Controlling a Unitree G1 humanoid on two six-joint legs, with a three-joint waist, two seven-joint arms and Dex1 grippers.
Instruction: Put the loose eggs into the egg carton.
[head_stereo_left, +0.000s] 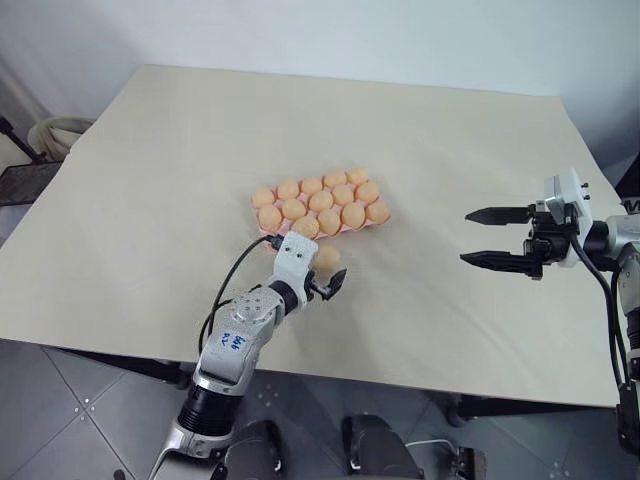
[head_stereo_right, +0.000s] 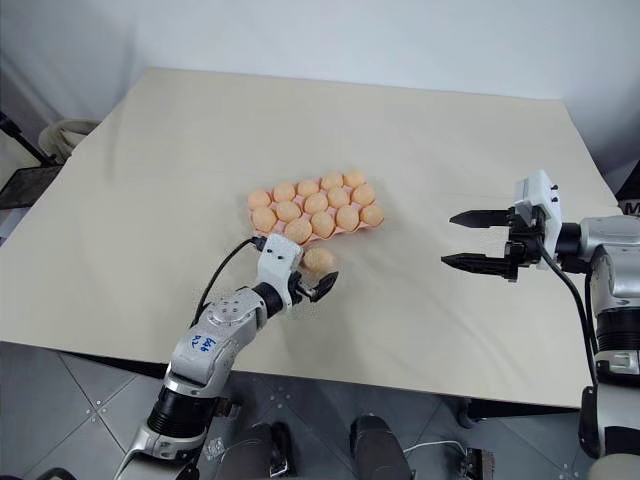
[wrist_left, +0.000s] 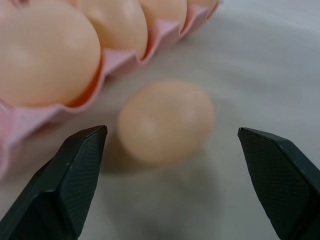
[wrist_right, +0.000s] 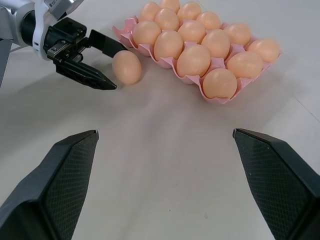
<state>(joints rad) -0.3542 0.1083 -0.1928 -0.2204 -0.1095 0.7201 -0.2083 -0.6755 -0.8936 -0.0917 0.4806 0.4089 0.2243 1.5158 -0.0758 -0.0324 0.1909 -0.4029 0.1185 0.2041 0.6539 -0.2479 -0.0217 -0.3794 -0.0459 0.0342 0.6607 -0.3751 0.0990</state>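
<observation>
Left arm lined up on the last loose egg beside the carton

On the bench (head_stereo_left: 450, 150), the egg carton (wrist_right: 186, 79) looks nearly full, though any free cup is hard to make out. One loose egg (wrist_right: 126, 67) lies just beside it, between the apart jaws of the left gripper (wrist_right: 102, 65). The right gripper (head_stereo_left: 495, 237) hangs well apart, jaws apart. An off-centre squeeze could roll the egg away.

We see peach-orange eggs (wrist_right: 194, 59) filling a pink egg carton (wrist_right: 186, 78). A matching peach-orange loose egg (wrist_right: 126, 67) lies between our left gripper's (wrist_right: 106, 64) black fingers (wrist_right: 88, 76).
</observation>
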